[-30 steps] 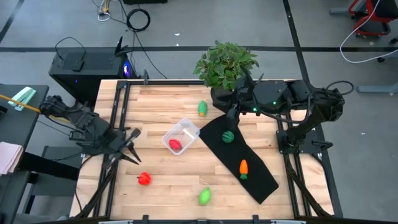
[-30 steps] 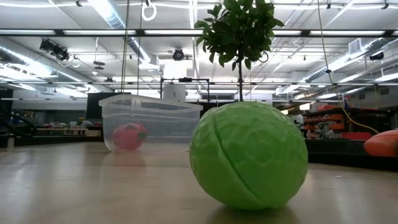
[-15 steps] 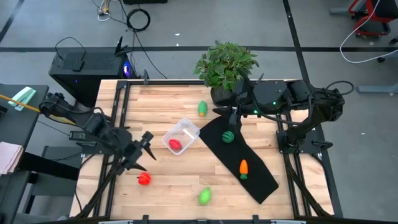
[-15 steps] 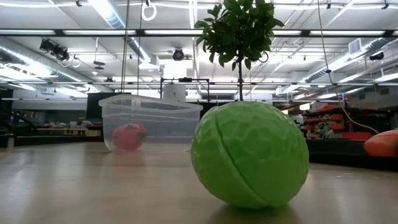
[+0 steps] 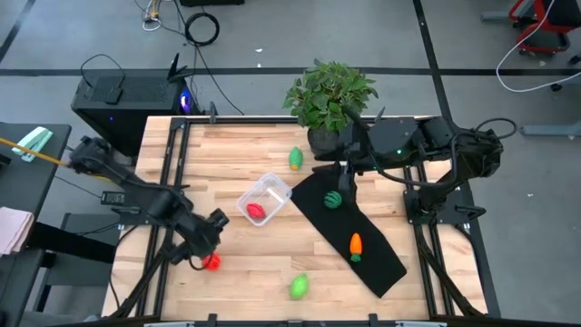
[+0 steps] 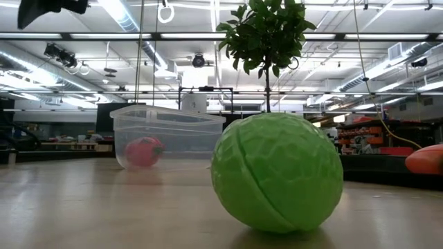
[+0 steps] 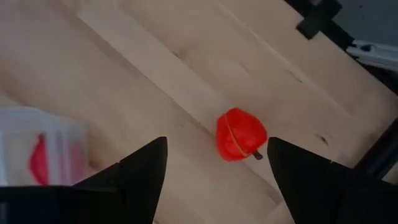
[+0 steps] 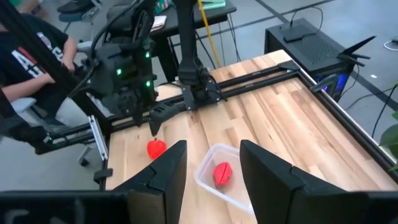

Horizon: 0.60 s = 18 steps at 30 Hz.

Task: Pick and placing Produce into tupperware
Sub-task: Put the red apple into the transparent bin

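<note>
A red piece of produce (image 5: 211, 262) lies on the wood near the table's left front. My left gripper (image 7: 216, 168) hangs open above it, pointing steeply down, one finger to each side of it in the left wrist view and clear of it (image 7: 240, 134). The clear tupperware (image 5: 265, 200) stands mid-table with another red piece (image 5: 256, 212) on its floor. My right gripper (image 8: 211, 168) waits open, high above the far end of the black mat (image 5: 349, 227), near the dark green round piece (image 5: 334, 199).
An orange carrot (image 5: 355, 245) lies on the mat. One light green piece (image 5: 299, 287) sits near the front edge, filling the low view (image 6: 277, 173); another (image 5: 295, 159) lies beyond the tupperware. A potted plant (image 5: 329, 95) stands at the far edge.
My left gripper has come down over the loose red piece. It has tipped from nearly level to pointing steeply down, and it has opened. Nothing on the table has moved.
</note>
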Each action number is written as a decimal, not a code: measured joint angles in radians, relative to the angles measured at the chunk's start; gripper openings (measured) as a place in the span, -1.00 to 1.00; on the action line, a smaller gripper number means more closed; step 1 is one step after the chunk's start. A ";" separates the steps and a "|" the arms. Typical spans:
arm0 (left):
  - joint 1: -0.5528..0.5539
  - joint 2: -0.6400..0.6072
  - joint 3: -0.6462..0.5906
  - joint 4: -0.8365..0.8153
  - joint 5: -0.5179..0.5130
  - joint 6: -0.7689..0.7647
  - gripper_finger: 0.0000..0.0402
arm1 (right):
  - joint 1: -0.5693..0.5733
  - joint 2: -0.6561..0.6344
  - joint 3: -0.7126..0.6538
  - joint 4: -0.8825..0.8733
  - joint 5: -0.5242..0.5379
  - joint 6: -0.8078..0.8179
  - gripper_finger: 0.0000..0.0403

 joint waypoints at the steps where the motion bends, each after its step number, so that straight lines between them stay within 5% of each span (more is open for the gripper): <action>1: -0.006 0.017 0.000 0.006 0.001 -0.019 0.43 | 0.000 0.000 0.000 0.000 -0.001 -0.005 -0.23; 10: -0.015 0.162 0.000 0.000 0.126 -0.201 0.43 | 0.000 0.000 0.000 0.001 -0.020 -0.009 -0.23; 18: -0.013 0.266 0.000 -0.002 0.087 -0.383 0.43 | 0.006 0.000 0.000 0.002 -0.045 -0.016 -0.22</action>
